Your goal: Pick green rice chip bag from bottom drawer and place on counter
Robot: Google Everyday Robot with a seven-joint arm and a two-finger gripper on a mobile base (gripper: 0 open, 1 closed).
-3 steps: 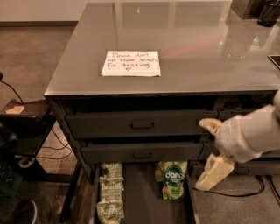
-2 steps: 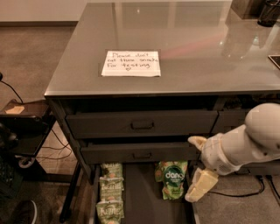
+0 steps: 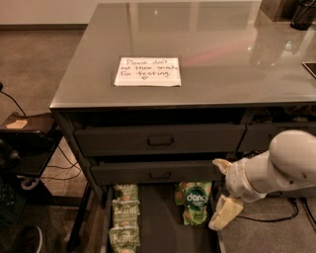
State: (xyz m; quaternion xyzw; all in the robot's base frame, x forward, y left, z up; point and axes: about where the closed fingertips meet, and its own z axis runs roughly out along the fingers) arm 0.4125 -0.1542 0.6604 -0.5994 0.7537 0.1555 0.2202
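The green rice chip bag [image 3: 193, 201] lies flat in the open bottom drawer [image 3: 158, 222], right of middle, its dark round "dang" logo facing up. My gripper [image 3: 220, 190] comes in from the right on a white arm, just right of the bag and slightly above the drawer's right wall. Its two cream fingers [image 3: 224, 213] are spread apart and hold nothing. The counter [image 3: 222, 54] is the glossy grey cabinet top above, with a white handwritten note [image 3: 147, 72] on it.
Three pale-green snack bags [image 3: 125, 219] lie in a column at the drawer's left. Two shut drawers with rectangular handles [image 3: 160, 141] sit above. A dark side table [image 3: 27, 143] and cables stand at left. Dark objects [image 3: 301, 14] sit at the counter's far right.
My gripper and arm have moved down, to just beside the green bag. The bag has not moved.
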